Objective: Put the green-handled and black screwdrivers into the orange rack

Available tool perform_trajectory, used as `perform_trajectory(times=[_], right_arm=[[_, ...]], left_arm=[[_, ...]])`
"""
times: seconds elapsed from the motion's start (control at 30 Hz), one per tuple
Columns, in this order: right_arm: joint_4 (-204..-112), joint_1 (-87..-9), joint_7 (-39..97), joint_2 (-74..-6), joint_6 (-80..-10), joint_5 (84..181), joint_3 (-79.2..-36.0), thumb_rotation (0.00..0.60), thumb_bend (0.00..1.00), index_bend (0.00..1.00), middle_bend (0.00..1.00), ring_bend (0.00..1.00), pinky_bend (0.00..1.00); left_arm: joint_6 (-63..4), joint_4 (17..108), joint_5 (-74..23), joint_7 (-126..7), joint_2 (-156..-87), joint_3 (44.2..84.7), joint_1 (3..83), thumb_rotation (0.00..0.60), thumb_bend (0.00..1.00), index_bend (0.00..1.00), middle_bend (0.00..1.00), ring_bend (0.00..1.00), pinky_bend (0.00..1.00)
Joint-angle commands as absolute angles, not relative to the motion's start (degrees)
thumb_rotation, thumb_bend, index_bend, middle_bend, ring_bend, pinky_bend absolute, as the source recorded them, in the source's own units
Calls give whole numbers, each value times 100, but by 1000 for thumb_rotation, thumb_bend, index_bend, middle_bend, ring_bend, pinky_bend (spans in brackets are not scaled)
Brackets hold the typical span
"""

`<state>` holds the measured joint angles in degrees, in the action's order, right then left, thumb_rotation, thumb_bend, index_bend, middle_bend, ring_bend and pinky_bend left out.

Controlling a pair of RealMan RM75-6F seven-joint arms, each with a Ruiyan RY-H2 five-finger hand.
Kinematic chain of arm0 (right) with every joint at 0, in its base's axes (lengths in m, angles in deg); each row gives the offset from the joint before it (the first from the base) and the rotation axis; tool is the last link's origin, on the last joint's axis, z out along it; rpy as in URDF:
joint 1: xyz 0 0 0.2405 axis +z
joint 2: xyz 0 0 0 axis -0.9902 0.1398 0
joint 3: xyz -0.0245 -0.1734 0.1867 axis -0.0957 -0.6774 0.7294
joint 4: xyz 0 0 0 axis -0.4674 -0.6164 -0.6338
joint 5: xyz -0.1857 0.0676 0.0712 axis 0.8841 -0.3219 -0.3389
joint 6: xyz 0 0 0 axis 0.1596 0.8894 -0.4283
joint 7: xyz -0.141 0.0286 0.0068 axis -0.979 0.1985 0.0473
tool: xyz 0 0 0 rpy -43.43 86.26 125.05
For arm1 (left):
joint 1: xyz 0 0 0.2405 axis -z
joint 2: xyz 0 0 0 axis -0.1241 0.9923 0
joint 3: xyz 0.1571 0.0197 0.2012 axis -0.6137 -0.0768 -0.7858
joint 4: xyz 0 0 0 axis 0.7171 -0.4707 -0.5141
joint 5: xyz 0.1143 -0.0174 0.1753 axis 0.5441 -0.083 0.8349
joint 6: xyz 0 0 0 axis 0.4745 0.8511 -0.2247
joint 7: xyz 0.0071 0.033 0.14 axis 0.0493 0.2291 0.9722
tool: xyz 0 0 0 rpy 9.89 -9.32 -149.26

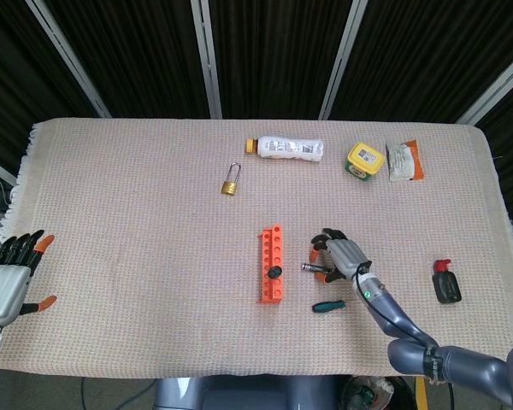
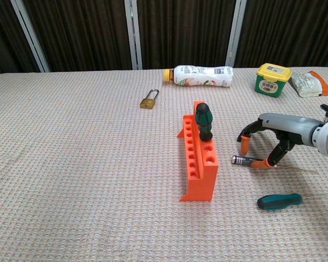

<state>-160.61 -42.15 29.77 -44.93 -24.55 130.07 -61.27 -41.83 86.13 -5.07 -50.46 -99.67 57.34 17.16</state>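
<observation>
R hand (image 2: 270,143) arches over the black screwdriver (image 2: 246,160), fingertips (image 2: 270,162) touching it on the cloth; grip unclear. L hand (image 1: 8,278) open at table's left edge. One green-handled screwdriver (image 2: 203,121) stands upright in orange rack (image 2: 199,164); another teal-handled one (image 2: 279,201) lies nearby.
</observation>
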Motion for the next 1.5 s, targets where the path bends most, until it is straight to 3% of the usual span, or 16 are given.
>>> perform_trajectory(times=[0.03, 0.17, 0.37, 0.53, 1.0, 1.17, 1.33, 1.5], right_arm=[[-16050, -4245, 2992, -4515, -2474, 13046, -6136, 600, 255, 467, 150, 0, 0], [-15993, -4273, 2972, -4569, -2495, 13106, -6158, 600, 266, 470, 150, 0, 0], [-15884, -4305, 3015, -4621, -2484, 13130, -6116, 600, 394, 533, 157, 0, 0], [-15835, -4307, 3016, -4600, -2474, 13244, -6113, 600, 435, 549, 164, 0, 0], [-15608, -4070, 2813, -4161, -2341, 13975, -6208, 600, 435, 550, 165, 0, 0], [-15318, -4072, 2732, -4209, -2465, 14114, -6227, 600, 433, 509, 165, 0, 0], [-14992, -4102, 2563, -4366, -2522, 14152, -6300, 600, 359, 423, 160, 0, 0], [-14589, -4173, 2367, -4624, -2695, 14257, -6385, 600, 295, 417, 158, 0, 0]], left_arm=[[-4184, 8618, -507, -5043, -9963, 5734, 1715, 600, 89, 74, 0, 0, 0], [-4195, 8627, -491, -5046, -9957, 5734, 1715, 600, 88, 74, 0, 0, 0], [-4237, 8638, -473, -5095, -9921, 5735, 1694, 600, 90, 75, 0, 0, 0], [-4250, 8641, -446, -5109, -9921, 5729, 1691, 600, 89, 74, 0, 0, 0], [-4290, 8693, -433, -5079, -9888, 5735, 1676, 599, 88, 74, 0, 0, 0], [-4292, 8732, -428, -5041, -9879, 5733, 1676, 600, 87, 74, 0, 0, 0], [-4288, 8757, -412, -5017, -9876, 5731, 1684, 600, 88, 74, 0, 0, 0], [-4299, 8785, -407, -4995, -9857, 5729, 1679, 600, 89, 74, 0, 0, 0]])
